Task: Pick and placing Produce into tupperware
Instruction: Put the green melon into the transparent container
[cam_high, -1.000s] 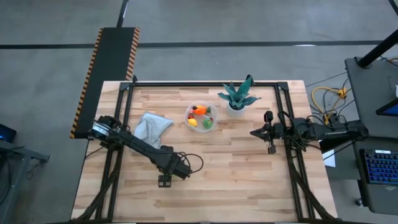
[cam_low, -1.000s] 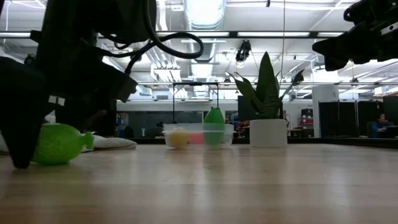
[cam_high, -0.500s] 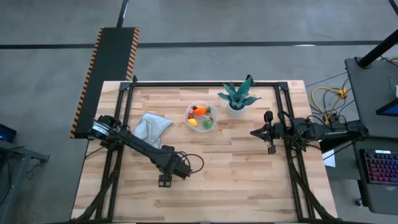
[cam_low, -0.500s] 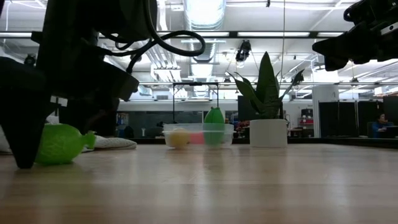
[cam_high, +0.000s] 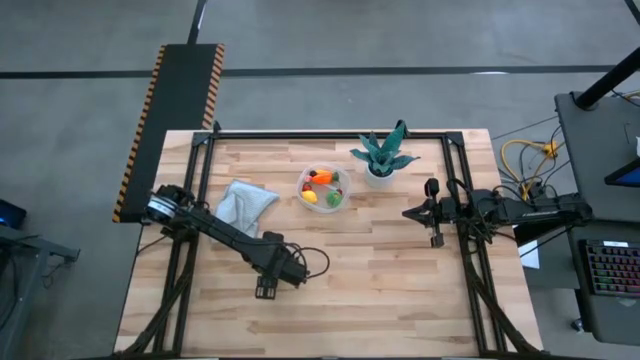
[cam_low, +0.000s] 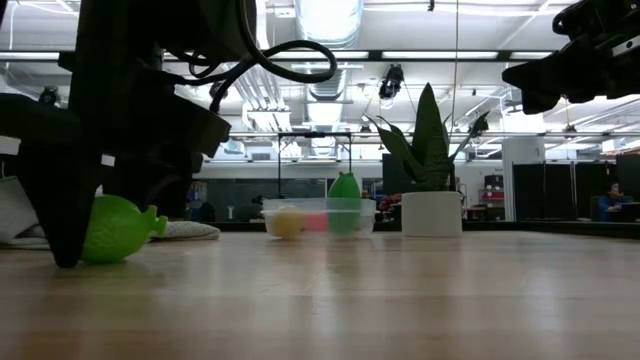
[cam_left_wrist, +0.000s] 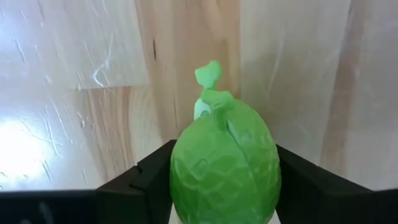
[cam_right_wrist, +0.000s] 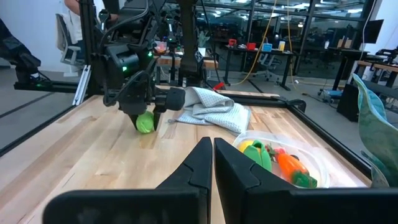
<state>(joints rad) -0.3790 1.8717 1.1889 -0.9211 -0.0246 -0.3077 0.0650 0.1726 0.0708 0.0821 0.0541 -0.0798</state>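
Fingers of our left gripper (cam_high: 265, 291), low and left of centre in the high view, clamp the green lime (cam_left_wrist: 225, 163) against the table (cam_high: 400, 280). Our right gripper (cam_high: 436, 240) waits at centre right, its tips pressed together on nothing. The tupperware (cam_high: 324, 188) sits at upper centre, holding a carrot (cam_right_wrist: 290, 167) and other produce.

Glossy wood table (cam_high: 380, 270), clear plastic tupperware (cam_high: 324, 188)
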